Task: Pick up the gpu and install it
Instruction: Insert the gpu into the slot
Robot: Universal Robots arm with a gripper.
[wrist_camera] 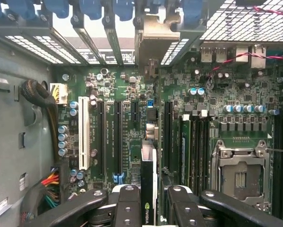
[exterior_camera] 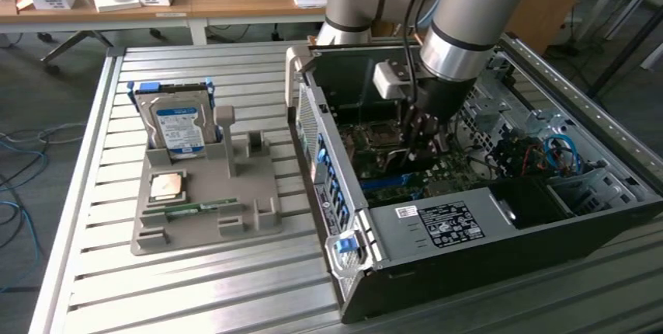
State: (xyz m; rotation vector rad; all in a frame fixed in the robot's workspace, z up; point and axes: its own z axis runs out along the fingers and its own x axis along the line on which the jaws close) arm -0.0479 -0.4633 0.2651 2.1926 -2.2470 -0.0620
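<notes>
Wrist view: black gripper (wrist_camera: pixel 149 197) fingers (wrist_camera: pixel 128 204) pinch the thin black gpu card (wrist_camera: pixel 148 172) edge-on above the green motherboard (wrist_camera: pixel 226 90), seemingly just beside long black slots (wrist_camera: pixel 118 137); its lower edge is hidden

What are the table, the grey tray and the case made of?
Table: likely aluminium, pale ribbed slats, dull sheen. Tray: probably plastic, matte grey, moulded posts. Case: seemingly sheet steel, thin grey walls, punched vent holes.
</notes>
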